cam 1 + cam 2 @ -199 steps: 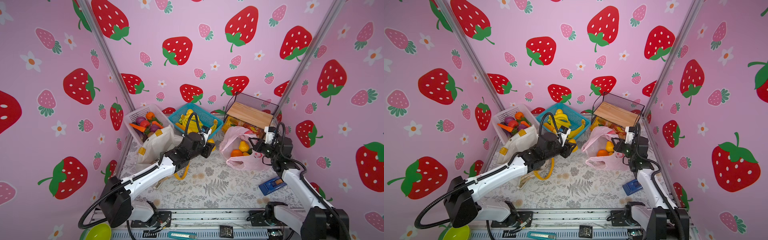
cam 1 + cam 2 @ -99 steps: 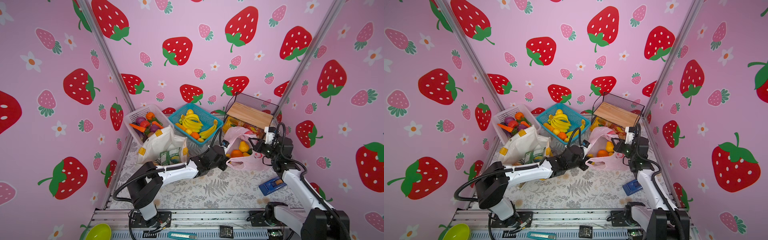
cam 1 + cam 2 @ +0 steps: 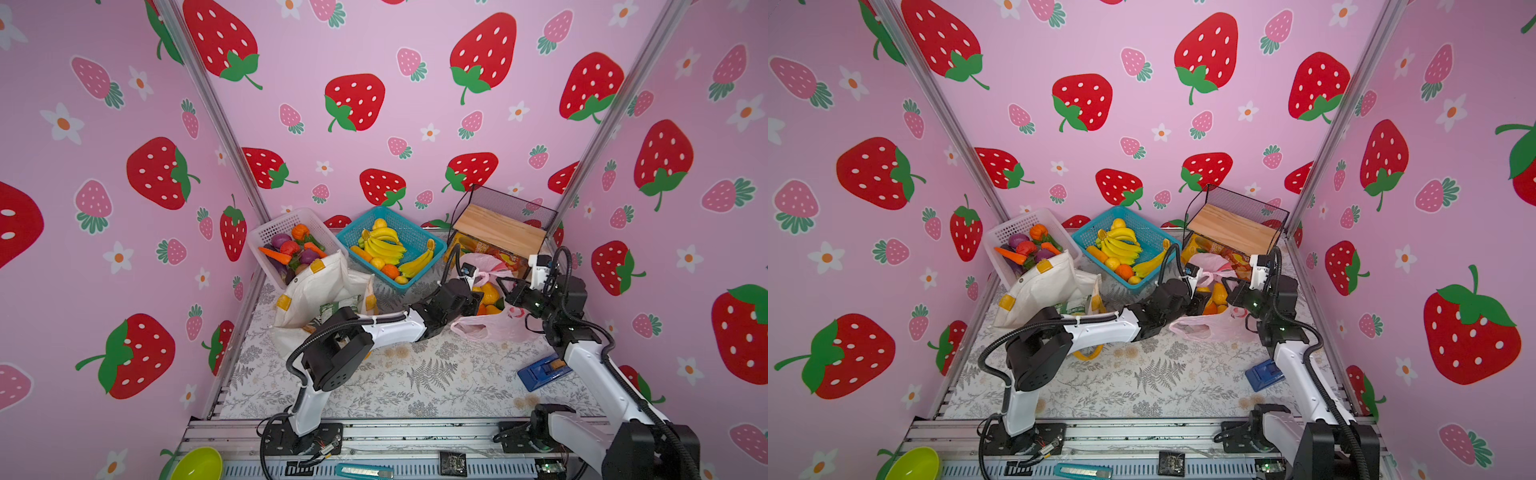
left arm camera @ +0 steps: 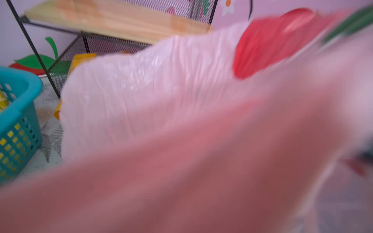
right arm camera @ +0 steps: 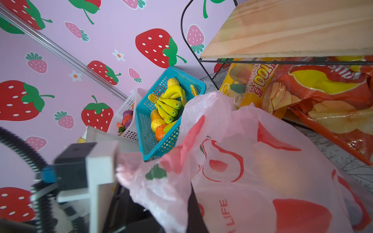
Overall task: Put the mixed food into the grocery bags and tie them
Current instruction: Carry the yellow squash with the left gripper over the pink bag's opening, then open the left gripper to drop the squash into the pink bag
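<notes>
- Pink bag: thin translucent plastic w/ red fruit prints and "LIFE" lettering. Crumpled, right-rear of desk. Mouth open and facing up, far rim lifted, lower part spread flat on desk twd the front.
- Fruit inside pink bag: yellow pear on top, orange just below it, touching. Bit of green beside them, too small to ID.
- Tote: white canvas, yellow patches. Slumped at left-rear of desk, well apart from pink bag, mouth gaping twd the front.
- Green snack pkt shows in tote mouth.
- Yellow tote handle loops onto desk, partly hidden.
</notes>
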`<state>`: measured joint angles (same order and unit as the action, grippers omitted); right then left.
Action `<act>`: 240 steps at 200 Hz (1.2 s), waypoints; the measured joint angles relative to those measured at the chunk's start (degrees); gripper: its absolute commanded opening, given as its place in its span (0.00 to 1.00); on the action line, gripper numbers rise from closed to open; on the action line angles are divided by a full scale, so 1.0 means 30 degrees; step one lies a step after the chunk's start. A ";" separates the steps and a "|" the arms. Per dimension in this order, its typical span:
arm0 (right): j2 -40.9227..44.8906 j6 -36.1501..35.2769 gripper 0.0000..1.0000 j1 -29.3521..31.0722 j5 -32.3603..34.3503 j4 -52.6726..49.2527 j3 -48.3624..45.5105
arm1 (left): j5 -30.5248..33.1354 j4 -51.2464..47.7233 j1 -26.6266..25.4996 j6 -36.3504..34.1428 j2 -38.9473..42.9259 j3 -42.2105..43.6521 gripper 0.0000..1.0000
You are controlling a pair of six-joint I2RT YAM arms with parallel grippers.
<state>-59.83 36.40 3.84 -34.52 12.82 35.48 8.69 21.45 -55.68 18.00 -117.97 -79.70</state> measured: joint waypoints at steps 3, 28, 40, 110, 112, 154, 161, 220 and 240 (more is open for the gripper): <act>0.0007 0.0000 0.00 0.0000 0.0000 0.0000 0.0000 | 0.0102 0.0262 0.0000 -0.0022 -0.0138 -0.0029 0.58; 0.0007 0.0000 0.00 0.0000 0.0000 -0.0007 0.0000 | 0.0459 0.0357 0.0007 -0.0044 -0.0452 -0.0590 0.67; 0.0007 0.0000 0.00 0.0000 0.0000 -0.0007 0.0000 | 0.0532 0.0262 0.0007 -0.0131 -0.0474 -0.0590 0.73; 0.0007 -0.0007 0.00 0.0000 0.0007 0.0000 0.0000 | 0.0823 -0.0896 0.0379 -0.0750 -0.0474 -0.0627 0.84; 0.0007 -0.0007 0.00 0.0000 0.0007 -0.0007 0.0000 | 0.0838 -0.0984 0.0408 -0.0758 -0.0474 -0.0627 0.84; 0.0000 -0.0007 0.00 0.0000 0.0058 0.0000 0.0000 | 0.0605 -0.2339 0.0911 -0.0678 -0.0051 -0.0648 0.90; 0.0000 -0.0007 0.00 0.0000 0.0073 0.0000 0.0000 | 0.0430 -0.2601 0.0954 -0.0597 0.0226 -0.0648 0.90; -0.0058 -0.0015 0.00 0.0000 0.0138 -0.0007 0.0000 | -0.0124 -0.3716 0.0933 0.0029 0.4437 0.1479 0.83; -0.0087 -0.0015 0.00 0.0000 0.0146 -0.0007 0.0000 | -0.0321 -0.4561 0.0940 0.0780 0.5144 0.2346 0.79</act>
<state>-60.10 36.36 3.84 -34.09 12.80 35.48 7.73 7.77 -52.86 20.34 -102.54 -72.66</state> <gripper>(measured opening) 0.043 0.807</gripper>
